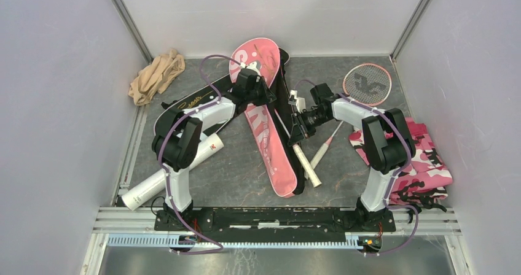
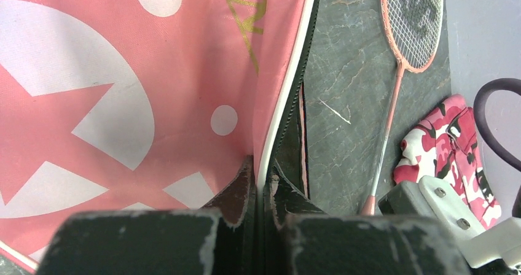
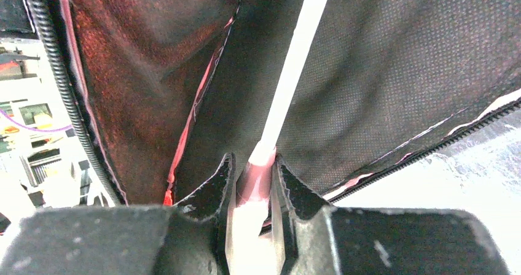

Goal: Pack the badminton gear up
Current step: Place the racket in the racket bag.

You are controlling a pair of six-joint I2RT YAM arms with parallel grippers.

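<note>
The pink bag [image 1: 265,124] lies opened across the middle of the table, over a black bag [image 1: 184,106]. My left gripper [image 1: 261,83] is shut on the pink bag's white-piped upper edge [image 2: 289,103], holding that flap up; its jaws [image 2: 263,178] meet on the piping. My right gripper [image 1: 297,124] is shut on a racket at the pink cone above its white handle [image 1: 307,167]. That racket's white shaft [image 3: 295,66] runs into the bag's dark inside [image 3: 381,72], and its head is hidden. A second pink racket [image 1: 367,83] lies loose at the back right. A white tube [image 1: 166,177] lies near left.
A beige cloth [image 1: 156,75] is bunched in the back left corner. A pink camouflage cloth [image 1: 424,158] lies at the right beside my right arm's base. Grey walls close the table on three sides.
</note>
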